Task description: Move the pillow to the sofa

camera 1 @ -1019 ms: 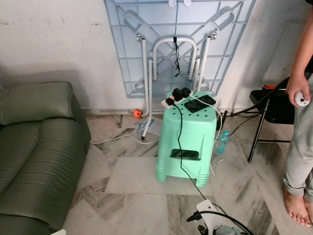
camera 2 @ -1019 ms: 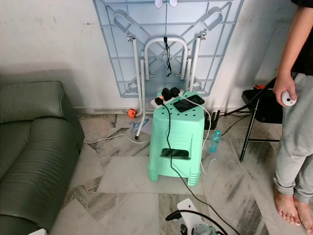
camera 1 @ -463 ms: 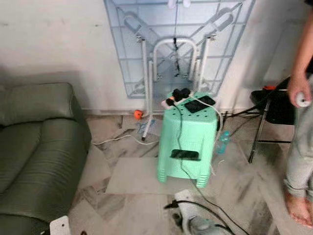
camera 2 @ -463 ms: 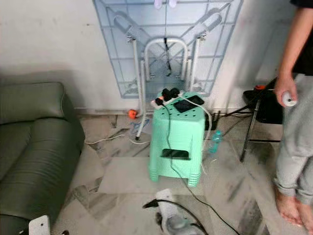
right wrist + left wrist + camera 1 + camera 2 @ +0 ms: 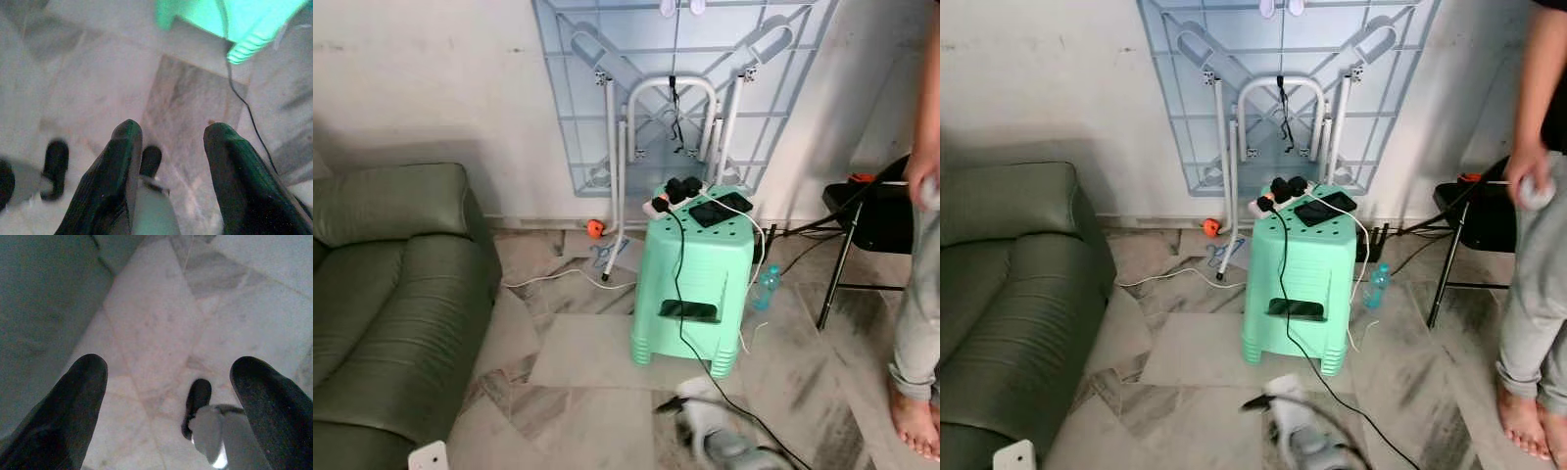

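Observation:
The dark green leather sofa [image 5: 391, 294] stands at the left, its seat bare. My left gripper [image 5: 168, 372] hangs open over the marble floor, close beside the sofa's side [image 5: 44, 298], with nothing between its fingers. My right gripper [image 5: 173, 132] is also open and empty above the floor, a short way from the mint-green stool [image 5: 234, 24]. In the eye views my right arm [image 5: 720, 446] is a blur at the bottom edge.
The mint-green plastic stool [image 5: 695, 284] stands mid-floor, carrying a power strip [image 5: 671, 196] whose black cable trails across the floor. A folded table [image 5: 671, 88] leans on the wall. At the right are a black chair [image 5: 871, 220] and a barefoot person [image 5: 915, 323]. A bottle [image 5: 764, 286] stands by the stool.
The camera has swayed slightly as I walk. My right arm has swung left and back at the bottom edge, and is now blurred. The person's hand has lifted a little.

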Controlling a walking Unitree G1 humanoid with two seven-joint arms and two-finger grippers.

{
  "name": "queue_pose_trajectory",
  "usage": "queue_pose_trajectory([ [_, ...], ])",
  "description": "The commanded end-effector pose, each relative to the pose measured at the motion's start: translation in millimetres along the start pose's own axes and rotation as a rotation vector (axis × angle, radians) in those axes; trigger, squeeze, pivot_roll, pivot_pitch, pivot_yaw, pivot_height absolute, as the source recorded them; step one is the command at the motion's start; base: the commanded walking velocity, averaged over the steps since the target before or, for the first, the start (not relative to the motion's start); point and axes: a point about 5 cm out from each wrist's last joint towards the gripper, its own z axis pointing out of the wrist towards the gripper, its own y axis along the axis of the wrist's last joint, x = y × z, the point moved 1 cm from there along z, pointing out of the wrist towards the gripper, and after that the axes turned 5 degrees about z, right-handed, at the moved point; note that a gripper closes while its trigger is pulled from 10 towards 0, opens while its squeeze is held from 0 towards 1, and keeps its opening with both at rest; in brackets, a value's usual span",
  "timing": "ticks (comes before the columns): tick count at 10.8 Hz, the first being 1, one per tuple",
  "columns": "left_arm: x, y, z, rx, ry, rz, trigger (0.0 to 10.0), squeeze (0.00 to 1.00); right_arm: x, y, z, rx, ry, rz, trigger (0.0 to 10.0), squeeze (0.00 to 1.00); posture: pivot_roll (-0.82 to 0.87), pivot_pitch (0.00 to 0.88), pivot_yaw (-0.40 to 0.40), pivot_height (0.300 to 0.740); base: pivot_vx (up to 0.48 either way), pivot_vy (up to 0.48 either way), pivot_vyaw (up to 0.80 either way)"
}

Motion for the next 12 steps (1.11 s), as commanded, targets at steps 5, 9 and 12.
queue_pose_trajectory([
  [5, 1.3, 73, -29.5, -0.483, -0.191, 0.083, 10.0, 0.0, -73.5, 127, -21.7, -0.431, 0.042, 0.003, 10.0, 0.0, -0.05, 0.0, 0.013, 0.74, 0.0, 0.0, 0.0],
  [9, -26.6, 89, -118.2, -0.777, -0.173, 0.163, 10.0, 0.0, -75.1, 142, -61.7, -0.683, 0.156, -0.045, 10.0, 0.0, -0.06, 0.0, -0.007, 0.74, 0.0, 0.0, 0.0],
  [12, -13.8, 77, -139.0, -0.807, -0.095, 0.093, 10.0, 0.0, -75.5, 111, -74.0, -0.681, 0.169, -0.093, 10.0, 0.0, -0.06, 0.0, -0.013, 0.74, 0.0, 0.0, 0.0],
])
